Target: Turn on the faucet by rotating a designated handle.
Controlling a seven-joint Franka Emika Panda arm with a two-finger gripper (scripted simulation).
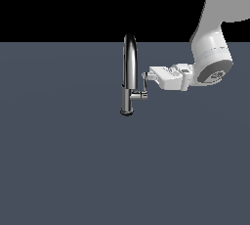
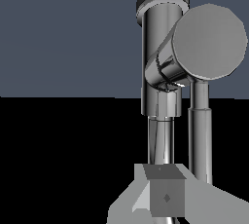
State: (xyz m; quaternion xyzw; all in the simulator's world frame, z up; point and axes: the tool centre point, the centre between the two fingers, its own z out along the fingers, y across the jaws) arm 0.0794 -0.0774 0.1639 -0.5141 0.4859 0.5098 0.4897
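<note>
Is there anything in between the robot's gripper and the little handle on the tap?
No. In the exterior view the gripper is right at the handle of the faucet, no visible gap and nothing between them.

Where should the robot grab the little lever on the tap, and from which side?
Probably best near the free upper end of the handle, coming from the exterior view's right, where the gripper already is. The lever is thin and sticks up off a short side stub on the faucet, so the tip is clear of the spout and should turn most easily.
</note>
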